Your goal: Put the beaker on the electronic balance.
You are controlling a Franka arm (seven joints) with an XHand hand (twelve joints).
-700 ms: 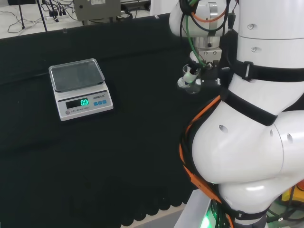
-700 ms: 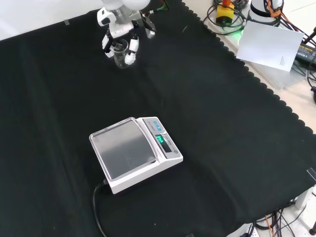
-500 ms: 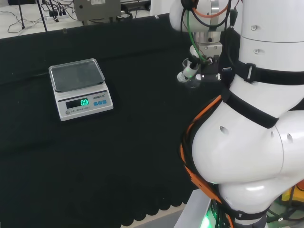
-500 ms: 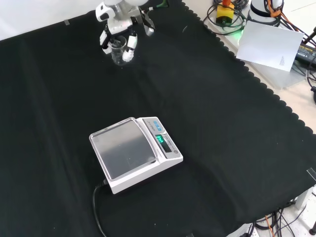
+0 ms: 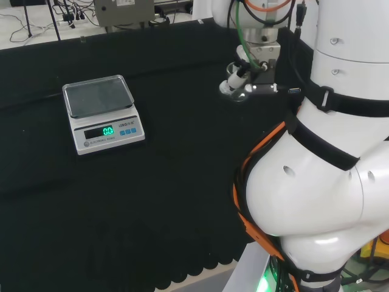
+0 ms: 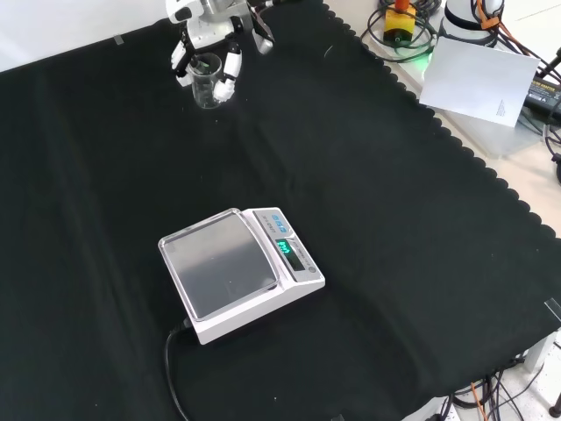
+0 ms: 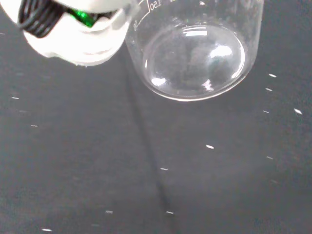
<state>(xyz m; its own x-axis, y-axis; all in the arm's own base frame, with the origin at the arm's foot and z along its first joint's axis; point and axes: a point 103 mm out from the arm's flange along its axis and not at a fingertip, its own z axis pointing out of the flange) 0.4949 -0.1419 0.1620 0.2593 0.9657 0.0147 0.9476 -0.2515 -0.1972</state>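
Hand [image 6: 203, 35] w/ fingers [image 6: 228, 83] curled round the clear beaker [image 6: 206, 81], gripping it at the far end of the black cloth [image 6: 394, 219] in the front view. Beaker sits between the fingers, upright, base showing round and see-through in the wrist view [image 7: 195, 58], a white fingertip [image 7: 73, 34] just beside its wall. Looks empty. Electronic balance [image 6: 237, 270] is well apart from the fingers, nearer the front camera, pan bare, display lit green. In the head view the hand [image 5: 243, 76] is right of the balance [image 5: 103, 112].

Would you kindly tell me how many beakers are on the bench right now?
1. The clear beaker is held in the hand, at the front view's top left, well away from the balance; no others are visible.
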